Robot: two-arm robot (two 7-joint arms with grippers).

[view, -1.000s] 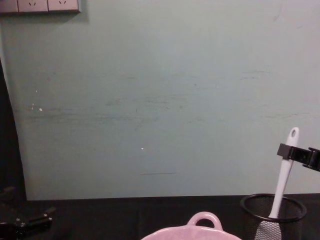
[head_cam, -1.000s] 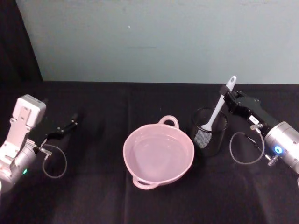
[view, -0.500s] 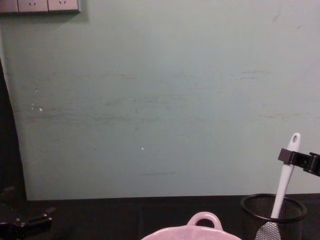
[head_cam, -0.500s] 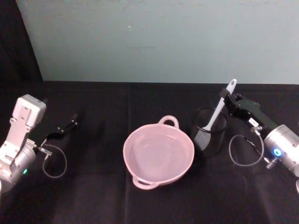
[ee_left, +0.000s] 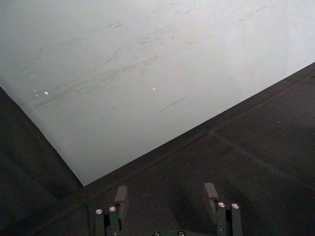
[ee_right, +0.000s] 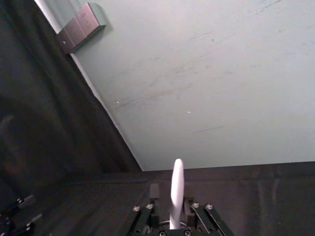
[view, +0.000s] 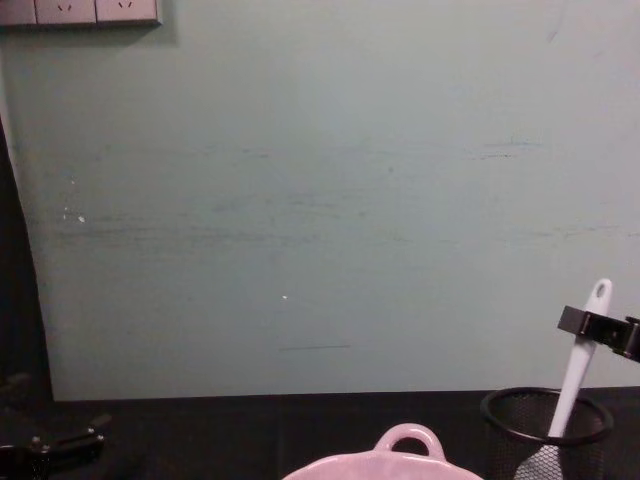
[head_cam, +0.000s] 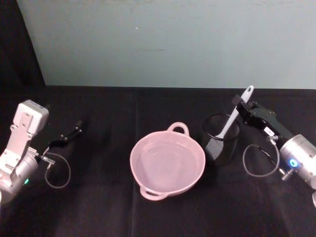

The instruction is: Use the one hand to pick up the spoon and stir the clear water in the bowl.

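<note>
The white spoon point(head_cam: 234, 116) stands tilted in the black mesh cup point(head_cam: 221, 138), its head down inside and its holed handle end up. My right gripper point(head_cam: 240, 105) is starting to open on the upper handle, and the chest view shows its fingers point(view: 578, 322) around the spoon point(view: 580, 365) just below the hole. From the right wrist view, the spoon handle point(ee_right: 176, 189) rises between the fingers. The pale pink bowl point(head_cam: 167, 162), holding clear water, sits left of the cup at the table's centre. My left gripper point(head_cam: 74, 132) rests open at the far left.
A black cloth covers the table point(head_cam: 98, 207), and a pale green wall point(head_cam: 168, 39) stands right behind it. The mesh cup nearly touches the bowl's right rim. A wall outlet plate point(view: 80, 10) sits at the upper left of the chest view.
My right gripper, holding the spoon, has moved down and a little to the right, tilting the handle further toward the right. The left arm has stayed still.
</note>
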